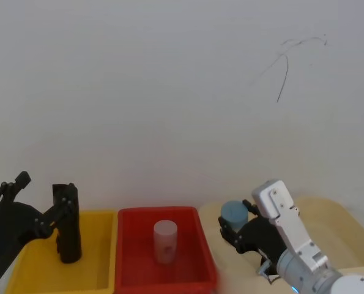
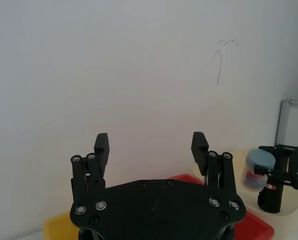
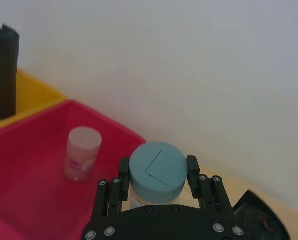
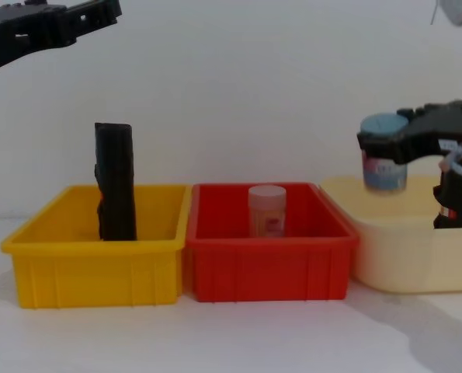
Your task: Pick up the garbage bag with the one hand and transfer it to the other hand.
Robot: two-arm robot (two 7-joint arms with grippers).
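Jaws of the right gripper are being pinched on a blue-lidded jar; the left gripper is being held spread above the yellow bin.

Left gripper is up high on the far left, raised well above the table, and it reaches forward. Its jaws are spread wide, fingers standing parallel with nothing between them. Its black linkage angles in from the lower left corner of the head view. Over on the right, the silver right arm comes in from the near right corner, wrist bent towards the centre. The right gripper is clamped on a blue-lidded jar, a finger on each side just under the lid, and holds it upright in the air.
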